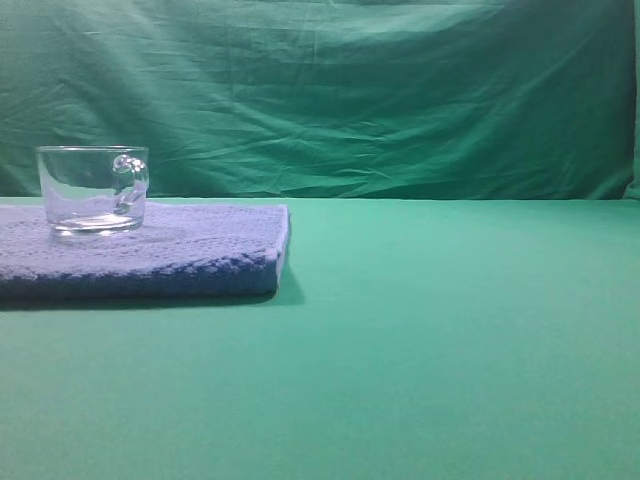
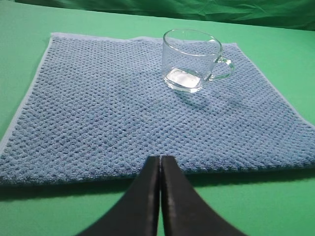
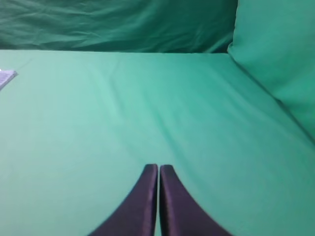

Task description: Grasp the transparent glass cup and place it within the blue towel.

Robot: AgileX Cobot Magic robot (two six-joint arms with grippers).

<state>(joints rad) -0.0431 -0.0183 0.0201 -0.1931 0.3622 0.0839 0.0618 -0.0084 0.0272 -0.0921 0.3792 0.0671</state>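
1. Left gripper point(image 2: 160, 162): fingers point(image 2: 147, 196) pressed together, tips meeting along a thin seam, nothing between them, touching nothing. Hovering at 6 o'clock in the left wrist view, tips just over the near edge of the blue towel point(image 2: 123, 113).
2. Right gripper point(image 3: 158, 169): fingers point(image 3: 142, 201) likewise together, holding nothing, poised above bare green desk point(image 3: 147, 108). Small corner of the blue towel point(image 3: 6, 77) glimpsed at 9 o'clock in the right wrist view, well apart from the tips.
3. Transparent glass cup point(image 2: 192, 60): upright on the blue towel, toward its far right part, at 1 o'clock from the left fingertips in the left wrist view. Loop handle pointing to 3 o'clock there. Free of both grippers.
4. Exterior high view: transparent glass cup point(image 1: 93, 189) standing on the blue towel point(image 1: 150, 255) at 9 o'clock in frame; towel flat on the desk point(image 1: 430, 340), running off the left edge. Neither gripper visible there.
5. Green cloth backdrop point(image 1: 330, 90) hanging behind the desk.
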